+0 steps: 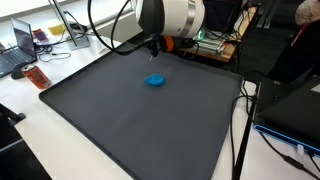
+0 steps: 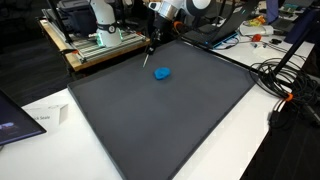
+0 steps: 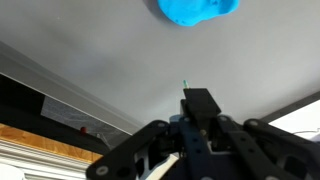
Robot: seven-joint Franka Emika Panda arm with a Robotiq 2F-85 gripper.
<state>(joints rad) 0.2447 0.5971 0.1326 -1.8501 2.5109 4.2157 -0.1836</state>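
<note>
A blue lump (image 1: 155, 80) lies on a dark grey mat (image 1: 130, 130), toward its far side; it also shows in both the exterior view (image 2: 162, 72) and at the top edge of the wrist view (image 3: 197, 10). My gripper (image 1: 153, 47) hangs over the mat's far edge, a short way behind the lump, and shows in the exterior view (image 2: 155, 42) too. Its fingers (image 3: 197, 97) are shut on a thin pale stick whose greenish tip (image 3: 184, 86) pokes out toward the mat. The tip is apart from the lump.
The mat (image 2: 160, 120) covers most of a white table. A laptop (image 1: 18, 47) and an orange object (image 1: 37, 75) sit beside it. Cables (image 2: 285, 80) and a black case (image 1: 295, 110) lie along another side. A paper sheet (image 2: 45, 118) lies near a corner, and equipment racks (image 2: 100, 40) stand behind.
</note>
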